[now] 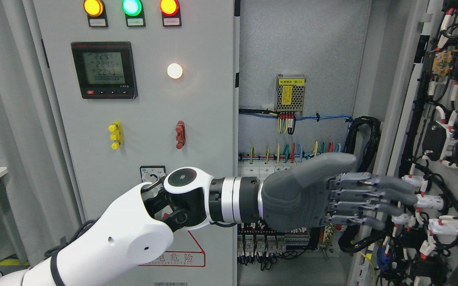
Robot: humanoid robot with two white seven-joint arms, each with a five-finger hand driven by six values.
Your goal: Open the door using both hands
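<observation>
beyond the fingers (376, 198), straight and pressed side by side holding nothing, open door (443, 131) bristling with black wiring; left hand (316, 194) matte grey; behind it, textured grey backplate (300, 47).

1. The right-hand cabinet door (447, 131) stands swung wide open at the right edge of my view, its inner face turned toward me.
2. That inner face is crowded with black components, white connectors with red tips and bundled black cables.
3. The left-hand door (141, 119) is shut: grey, with four lit lamps, a digital meter and two small handles.
</observation>
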